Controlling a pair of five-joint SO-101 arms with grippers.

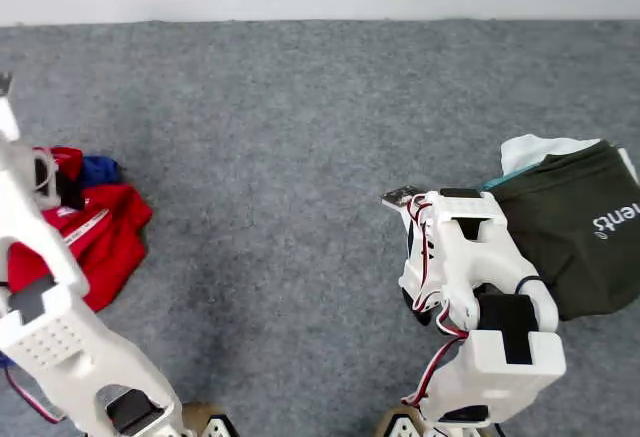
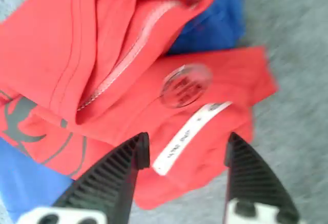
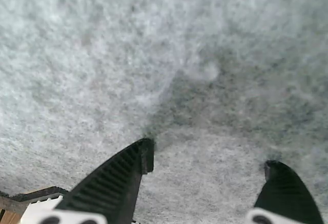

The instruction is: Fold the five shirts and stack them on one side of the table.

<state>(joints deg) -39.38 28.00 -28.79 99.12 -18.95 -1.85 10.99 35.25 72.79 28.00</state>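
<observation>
Two heaps of shirts lie on the grey table (image 1: 300, 137) in the high view. At the left edge, under the left arm (image 1: 45, 297), is a crumpled red shirt (image 1: 110, 232) with a blue shirt (image 1: 100, 169) behind it. At the right a folded dark green shirt (image 1: 565, 227) rests on a white shirt (image 1: 535, 149), a teal sliver (image 1: 497, 183) between them. That makes four shirts surely, perhaps five.

In the left wrist view the left end effector (image 2: 187, 141) hangs released over the red shirt, its white label (image 2: 190, 133) between the jaws. I judge a hem or shoulder the better pinch, then a drag onto bare table.

In the right wrist view the right end effector (image 3: 210, 155) gapes, grasping nothing, above bare table.
</observation>
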